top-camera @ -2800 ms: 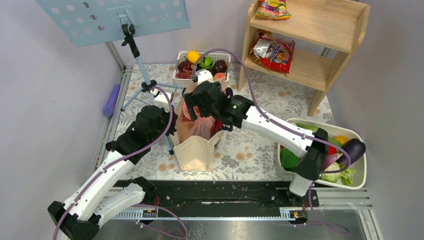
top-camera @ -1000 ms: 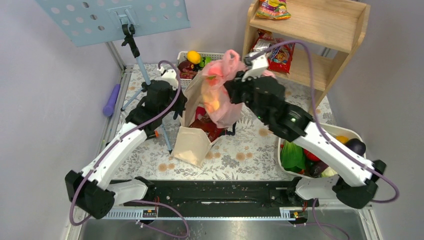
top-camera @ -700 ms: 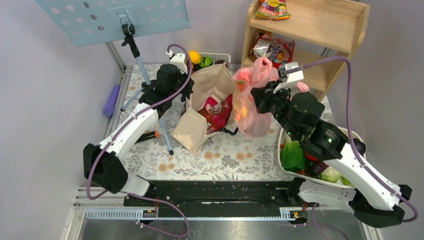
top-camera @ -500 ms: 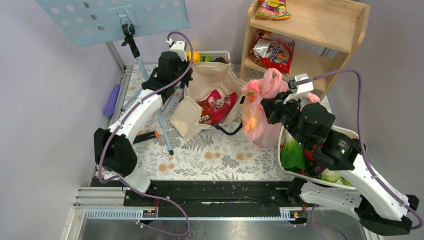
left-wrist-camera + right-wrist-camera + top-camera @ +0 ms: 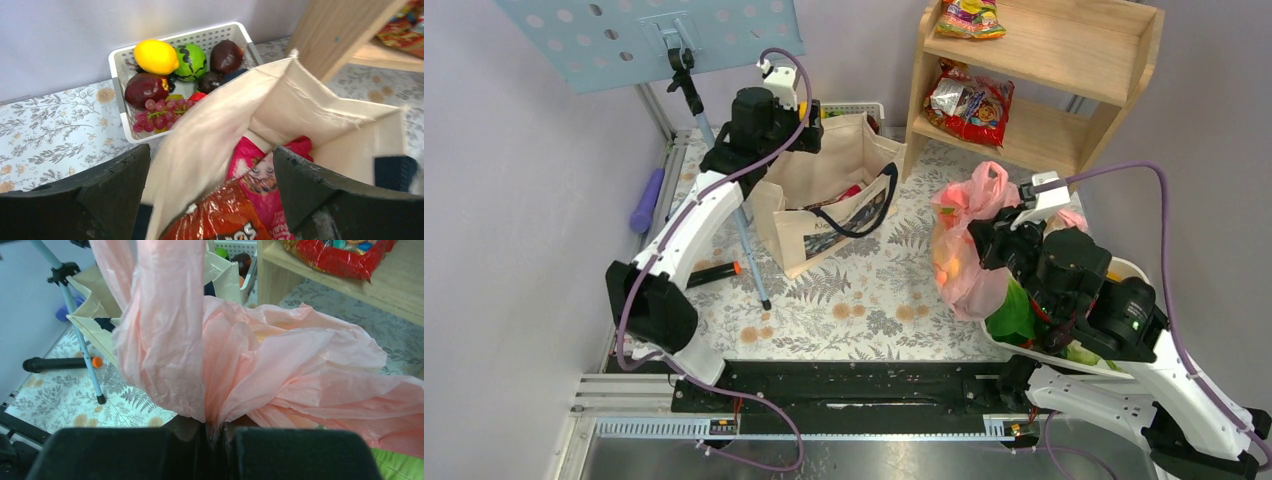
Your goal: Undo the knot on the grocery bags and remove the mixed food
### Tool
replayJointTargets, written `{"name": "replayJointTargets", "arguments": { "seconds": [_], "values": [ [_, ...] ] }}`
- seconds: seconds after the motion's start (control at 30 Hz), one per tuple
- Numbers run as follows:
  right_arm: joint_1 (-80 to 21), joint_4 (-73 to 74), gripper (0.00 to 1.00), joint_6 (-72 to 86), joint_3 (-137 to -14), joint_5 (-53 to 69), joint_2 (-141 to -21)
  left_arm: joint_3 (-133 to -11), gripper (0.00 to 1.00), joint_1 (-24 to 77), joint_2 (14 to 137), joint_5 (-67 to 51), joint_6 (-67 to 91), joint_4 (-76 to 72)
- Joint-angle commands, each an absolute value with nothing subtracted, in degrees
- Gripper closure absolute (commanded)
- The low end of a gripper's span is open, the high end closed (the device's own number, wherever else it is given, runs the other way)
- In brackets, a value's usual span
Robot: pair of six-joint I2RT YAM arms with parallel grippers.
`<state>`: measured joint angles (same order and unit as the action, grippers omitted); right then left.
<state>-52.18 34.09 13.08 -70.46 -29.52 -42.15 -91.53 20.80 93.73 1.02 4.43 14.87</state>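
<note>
Right end effector (image 5: 215, 432) pinches the grocery bag (image 5: 280, 360).

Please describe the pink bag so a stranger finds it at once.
Find the wooden shelf at the far right. Just in front of it, the right gripper pinches the pink bag. It is thin, crinkly and translucent, unlike the stiff beige tote to its left.

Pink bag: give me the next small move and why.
Probably set the pink bag down on the table: the right gripper pinches its gathered top, it is clear of the tote, and the left gripper is open.
</note>
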Motion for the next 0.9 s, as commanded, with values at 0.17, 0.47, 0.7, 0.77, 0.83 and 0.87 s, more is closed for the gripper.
{"name": "replayJointTargets", "arguments": {
  "seconds": [0.17, 0.47, 0.7, 0.77, 0.83, 0.87],
  "values": [
    [-52.0, 32.3, 1.0, 13.6, -69.3, -30.5, -42.6, -89.2, 0.06, 27.8, 80.4, -13.5, 2.3, 22.5],
    [-51.9, 34.8, 1.0, 14.8, -67.7, -29.1, -41.3, -77.7, 0.05, 31.0, 77.6, -20.2, -2.6, 27.2],
    [-51.9, 36.1, 1.0, 16.3, -65.7, -28.2, -39.6, -78.7, 0.06, 34.2, 82.8, -11.1, -5.4, 29.9],
    [-51.9, 36.3, 1.0, 16.2, -64.9, -26.7, -39.5, -79.8, 0.38, 34.6, 84.6, -7.5, -5.4, 30.8],
    [-51.9, 36.9, 1.0, 16.1, -64.5, -25.7, -40.0, -81.1, 0.84, 34.7, 85.9, -5.0, -4.2, 31.5],
    [-51.9, 37.4, 1.0, 16.0, -64.6, -25.1, -40.3, -81.6, 0.98, 34.7, 86.2, -4.0, -3.8, 31.6]
  ]
}}
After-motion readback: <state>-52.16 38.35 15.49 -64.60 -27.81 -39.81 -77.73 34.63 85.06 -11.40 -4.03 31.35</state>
